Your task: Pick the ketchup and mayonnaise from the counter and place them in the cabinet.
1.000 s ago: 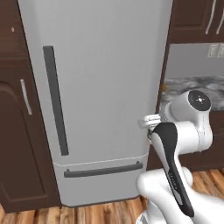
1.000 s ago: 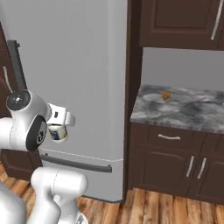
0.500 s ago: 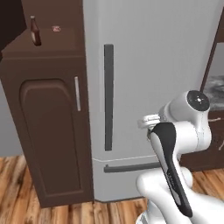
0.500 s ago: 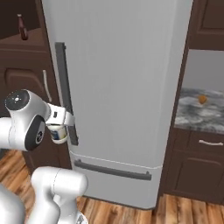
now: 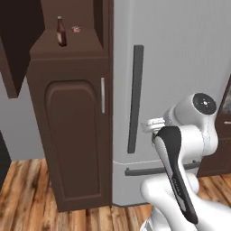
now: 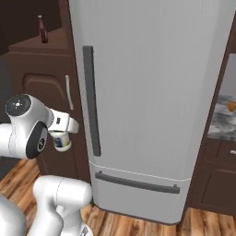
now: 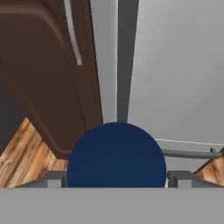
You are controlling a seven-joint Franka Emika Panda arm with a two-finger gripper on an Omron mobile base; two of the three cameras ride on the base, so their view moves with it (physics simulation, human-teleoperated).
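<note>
- Since the earlier frames our whole view has slid: the base has driven, the counter [image 6: 222,129] now sits at the 3 o'clock edge of the right base view, and the cabinet [image 5: 74,135] has come fully into the left one. That is the cameras moving, not the things.
- We hold the mayonnaise [image 6: 60,140] in the gripper [image 6: 62,138]: the fingers [image 7: 54,179] stand wide on either side of its dark blue lid, clamped on the jar.
- The ketchup [image 5: 61,31] already stands upright in the cabinet's open niche, at 11 o'clock in the left base view, near a small pale thing we cannot make out.
- We judge the step in hand to be carrying the jar to that niche. To do it well we should lift the jar above the niche floor before reaching in, and keep it upright.
- Edges to mind: the fridge [image 6: 152,101] stands touching the cabinet at 3 o'clock of the niche, and its side wall bounds the opening.
- Open room lies beside the ketchup, toward 3 o'clock on the shelf; we should set down apart from the bottle.
</note>
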